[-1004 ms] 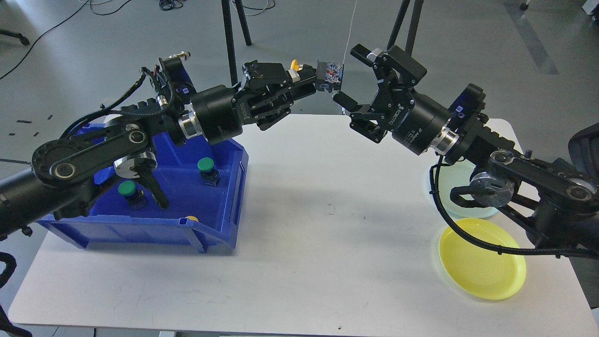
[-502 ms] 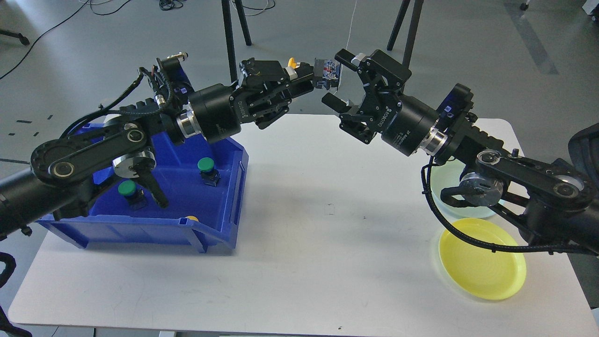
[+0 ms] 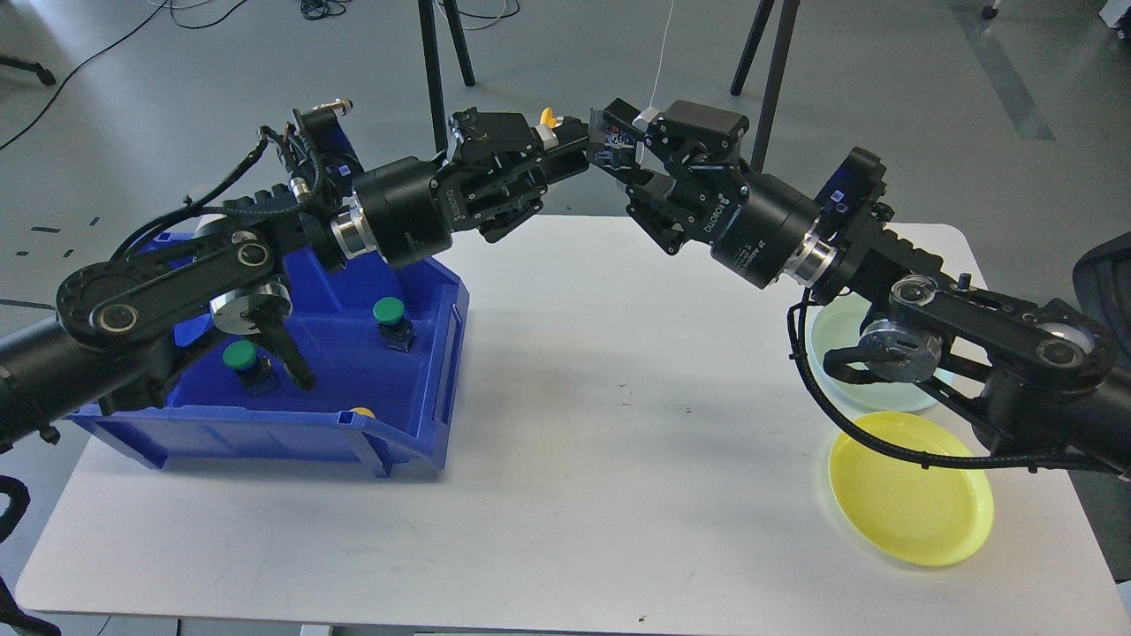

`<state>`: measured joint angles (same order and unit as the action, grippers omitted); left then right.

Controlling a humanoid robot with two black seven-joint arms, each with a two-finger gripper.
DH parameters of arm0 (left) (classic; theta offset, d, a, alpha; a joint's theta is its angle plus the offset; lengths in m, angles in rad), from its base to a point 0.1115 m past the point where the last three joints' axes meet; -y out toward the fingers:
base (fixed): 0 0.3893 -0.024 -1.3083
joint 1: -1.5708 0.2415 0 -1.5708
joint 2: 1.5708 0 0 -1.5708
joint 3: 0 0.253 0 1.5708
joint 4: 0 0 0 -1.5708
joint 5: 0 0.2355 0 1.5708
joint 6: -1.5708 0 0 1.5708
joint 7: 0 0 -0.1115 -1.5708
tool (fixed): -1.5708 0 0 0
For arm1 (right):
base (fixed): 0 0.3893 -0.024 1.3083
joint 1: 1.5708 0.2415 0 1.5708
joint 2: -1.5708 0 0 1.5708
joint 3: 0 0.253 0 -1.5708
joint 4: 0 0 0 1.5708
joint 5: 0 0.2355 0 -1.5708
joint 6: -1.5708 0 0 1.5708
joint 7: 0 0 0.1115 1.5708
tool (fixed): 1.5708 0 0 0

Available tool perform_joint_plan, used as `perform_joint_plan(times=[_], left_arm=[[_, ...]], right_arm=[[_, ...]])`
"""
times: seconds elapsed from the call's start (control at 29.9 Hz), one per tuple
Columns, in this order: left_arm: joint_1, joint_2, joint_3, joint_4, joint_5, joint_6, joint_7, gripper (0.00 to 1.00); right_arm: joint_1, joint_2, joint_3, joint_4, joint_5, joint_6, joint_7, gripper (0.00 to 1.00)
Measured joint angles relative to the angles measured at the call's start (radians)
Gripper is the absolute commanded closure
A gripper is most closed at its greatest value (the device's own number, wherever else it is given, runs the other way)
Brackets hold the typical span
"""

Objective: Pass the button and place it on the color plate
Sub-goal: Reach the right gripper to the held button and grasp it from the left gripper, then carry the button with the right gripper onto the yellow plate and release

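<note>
My left gripper is shut on a button with a yellow cap and a dark body, and holds it high above the table's back edge. My right gripper is closing, with one finger above the button's body and one below it. Whether its fingers touch the button I cannot tell. The yellow plate lies at the front right of the white table. A pale green plate lies behind it, partly hidden by my right arm.
A blue bin stands at the left, under my left arm. It holds two green buttons and a yellow one at its front lip. Tripod legs stand behind the table.
My right gripper has moved left, from a gap beside the button to straddling its body. My left gripper has shifted slightly left, still holding the button.
</note>
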<state>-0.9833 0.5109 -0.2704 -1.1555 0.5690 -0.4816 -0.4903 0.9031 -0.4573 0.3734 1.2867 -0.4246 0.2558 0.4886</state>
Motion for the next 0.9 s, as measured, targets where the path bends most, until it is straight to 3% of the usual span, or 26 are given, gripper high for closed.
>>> perform_joint_plan(times=[0.13, 0.2, 0.27, 0.3, 0.67, 0.74, 0.9], left_arm=[[0.0, 0.0, 0.001, 0.0, 0.0, 0.0, 0.0, 0.94], [0.001, 0.0, 0.001, 0.0, 0.001, -0.002, 0.0, 0.86], [0.001, 0.0, 0.001, 0.0, 0.001, -0.003, 0.0, 0.5], [0.001, -0.001, 0.001, 0.0, 0.001, -0.003, 0.0, 0.24], [0.043, -0.003, -0.052, 0.029, -0.124, -0.004, 0.002, 0.09], [0.068, -0.002, -0.092, 0.03, -0.126, -0.005, 0.002, 0.02], [0.115, 0.001, -0.179, 0.034, -0.129, 0.006, 0.001, 0.02]], right_arm=[[0.001, 0.001, 0.0, 0.0, 0.0, -0.001, 0.0, 0.99], [0.001, 0.002, 0.0, 0.001, 0.0, -0.002, 0.0, 0.99], [0.001, 0.002, 0.0, 0.002, 0.0, -0.004, 0.0, 0.99], [0.001, 0.001, 0.0, 0.002, 0.0, -0.006, 0.0, 0.99], [-0.085, -0.095, 0.043, 0.031, 0.01, -0.042, 0.0, 1.0], [-0.159, -0.132, 0.095, 0.06, 0.012, -0.065, 0.0, 1.0], [-0.506, -0.256, 0.298, 0.223, 0.059, -0.152, 0.0, 1.0]])
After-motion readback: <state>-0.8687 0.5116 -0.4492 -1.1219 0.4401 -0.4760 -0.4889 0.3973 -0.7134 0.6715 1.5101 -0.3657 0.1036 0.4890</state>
